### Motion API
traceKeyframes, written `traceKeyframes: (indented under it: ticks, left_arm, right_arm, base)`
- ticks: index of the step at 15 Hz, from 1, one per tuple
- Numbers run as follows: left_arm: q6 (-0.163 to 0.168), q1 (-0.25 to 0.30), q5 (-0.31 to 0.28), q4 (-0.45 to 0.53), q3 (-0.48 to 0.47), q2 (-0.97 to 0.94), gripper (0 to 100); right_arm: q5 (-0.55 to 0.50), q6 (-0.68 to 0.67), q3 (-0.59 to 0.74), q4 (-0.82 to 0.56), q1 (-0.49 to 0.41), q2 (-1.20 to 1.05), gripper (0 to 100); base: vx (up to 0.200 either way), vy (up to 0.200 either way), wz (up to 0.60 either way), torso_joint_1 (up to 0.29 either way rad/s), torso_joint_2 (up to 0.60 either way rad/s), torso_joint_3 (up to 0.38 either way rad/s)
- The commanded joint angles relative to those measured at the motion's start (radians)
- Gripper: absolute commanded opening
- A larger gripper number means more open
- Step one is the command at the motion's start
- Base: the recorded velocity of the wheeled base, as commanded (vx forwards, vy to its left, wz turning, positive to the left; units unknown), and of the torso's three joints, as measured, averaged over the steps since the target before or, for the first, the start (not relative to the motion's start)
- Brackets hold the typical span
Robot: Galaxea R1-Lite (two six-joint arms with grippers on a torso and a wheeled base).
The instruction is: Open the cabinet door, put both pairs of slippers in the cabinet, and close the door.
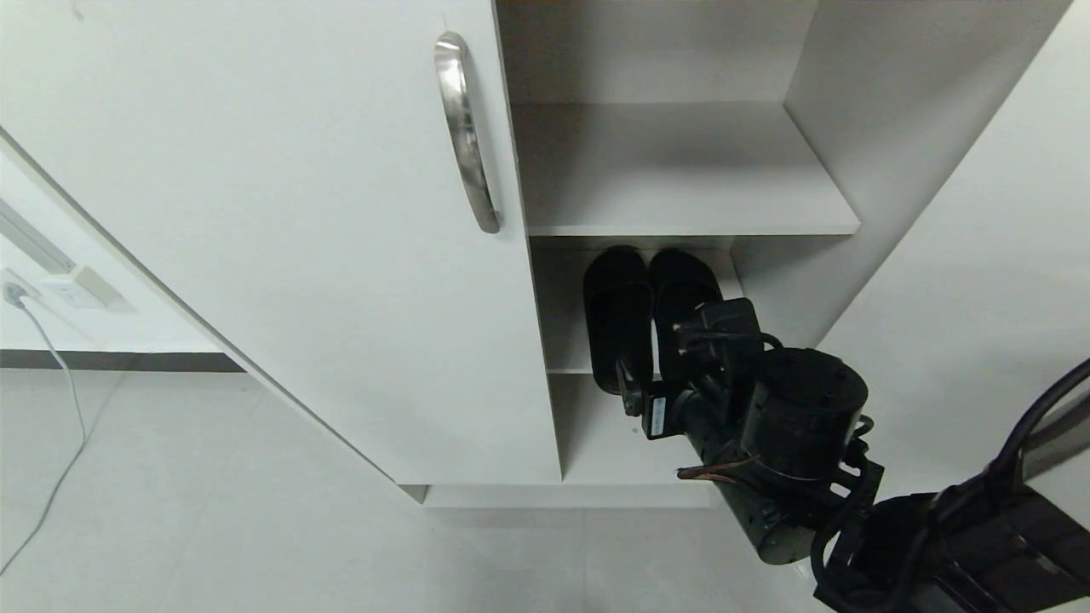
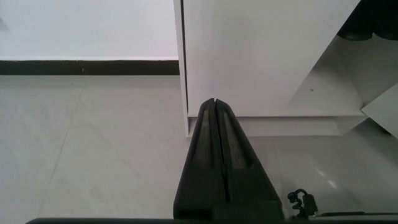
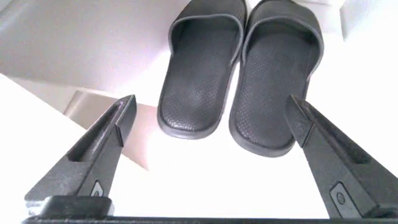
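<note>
Left gripper [image 2: 214, 107]: fingers pressed together on nothing, low over the floor [image 2: 93, 143], facing the cabinet plinth [image 2: 267, 126]
Left door [image 1: 255, 213]: closed, with its metal handle [image 1: 466, 132] at the inner edge
Slippers [image 1: 619, 319]: one black pair lies side by side on the middle shelf [image 1: 562, 345], toes toward the back and heels at the front edge; you cannot tell whether the heels overhang it
Right gripper [image 3: 211, 106]: spread wide and empty, just in front of the heels, touching neither slipper
Right door [image 1: 979, 255]: swung wide open on the far right
Step in hand: you appear to be at the release of the first pair; the door is open and one pair is in, so the second pair and the closing are left
Next move: draw your right arm straight back, keeping the fingers off the heels; then fetch the other pair, pinch both slippers together, and set them on a free shelf
Watch for: heels this near the edge could be dragged out on the retreat, or could foul the door when you close it
</note>
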State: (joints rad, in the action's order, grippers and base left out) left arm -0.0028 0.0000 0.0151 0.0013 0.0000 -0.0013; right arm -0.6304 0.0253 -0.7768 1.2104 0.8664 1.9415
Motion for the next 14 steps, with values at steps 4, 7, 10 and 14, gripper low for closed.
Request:
traceKeyframes:
  ticks: [4,7,10,14]
  left_arm:
    - [0.0,0.0,0.0,0.0,0.0,0.001,0]
    - [0.0,0.0,0.0,0.0,0.0,0.001,0]
    - [0.003,0.0,0.002,-0.001,0.0,0.001,0]
    - [0.0,0.0,0.003,-0.001,0.0,0.001,0]
  right_arm:
    - [0.0,-0.001,0.008,0.0,0.006,-0.018,100]
    - [0.0,-0.001,0.008,0.0,0.008,-0.007,100]
    - [0.001,-0.001,0.008,0.001,0.006,-0.006,100]
    - [0.001,-0.001,0.01,0.001,0.003,-0.006,100]
  base:
    - [-0.15,0.0,0.0,0.004,0.0,0.002]
    - [-0.2,0.0,0.0,-0.002,0.0,0.002]
    - [-0.067,0.0,0.0,0.001,0.0,0.002]
    - [0.0,0.0,0.0,0.0,0.0,0.0]
